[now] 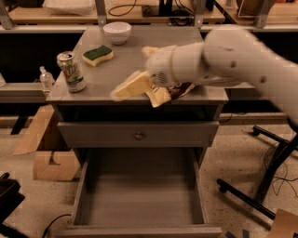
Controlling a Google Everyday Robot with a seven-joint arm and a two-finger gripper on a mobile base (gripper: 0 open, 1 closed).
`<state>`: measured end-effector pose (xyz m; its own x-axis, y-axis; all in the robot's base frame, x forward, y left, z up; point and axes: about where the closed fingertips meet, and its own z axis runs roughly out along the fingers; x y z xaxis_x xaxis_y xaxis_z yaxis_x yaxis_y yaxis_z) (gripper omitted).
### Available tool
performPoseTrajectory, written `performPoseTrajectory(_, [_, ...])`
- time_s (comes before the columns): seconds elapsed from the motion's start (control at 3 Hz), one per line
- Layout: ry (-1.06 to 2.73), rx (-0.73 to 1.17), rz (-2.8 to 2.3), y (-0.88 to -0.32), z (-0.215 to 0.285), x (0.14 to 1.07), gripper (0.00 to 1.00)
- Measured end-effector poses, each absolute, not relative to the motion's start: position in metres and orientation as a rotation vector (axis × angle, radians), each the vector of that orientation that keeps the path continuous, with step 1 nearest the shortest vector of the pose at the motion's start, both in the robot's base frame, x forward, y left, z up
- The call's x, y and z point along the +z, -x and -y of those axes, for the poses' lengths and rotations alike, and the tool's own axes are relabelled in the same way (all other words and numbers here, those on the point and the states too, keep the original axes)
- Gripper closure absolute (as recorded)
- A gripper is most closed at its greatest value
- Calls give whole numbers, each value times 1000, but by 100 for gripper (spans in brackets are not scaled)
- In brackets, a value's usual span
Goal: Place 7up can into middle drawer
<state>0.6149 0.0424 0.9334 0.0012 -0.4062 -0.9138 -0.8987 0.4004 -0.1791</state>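
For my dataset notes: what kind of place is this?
Probably a robotics lab or workshop: cables on a bench behind, cardboard on the floor, a robot arm. The gripper hangs over the cabinet top, apart from the can.

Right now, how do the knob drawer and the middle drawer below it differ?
The knob drawer is shut, showing only its flat front; the middle drawer is pulled out, its bare bottom showing. The knob drawer sits just under the tabletop; the middle drawer is lower. Both are grey and cabinet-wide. The end effector hovers over the tabletop, right of the 7up can.
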Motion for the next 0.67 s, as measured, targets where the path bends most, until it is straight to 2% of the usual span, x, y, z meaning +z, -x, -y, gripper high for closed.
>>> performPoseTrajectory(0.33, [1181, 715, -1544, -625, -92, 914, 0])
performPoseTrajectory(0.67, [1168, 717, -1513, -643, -133, 910, 0])
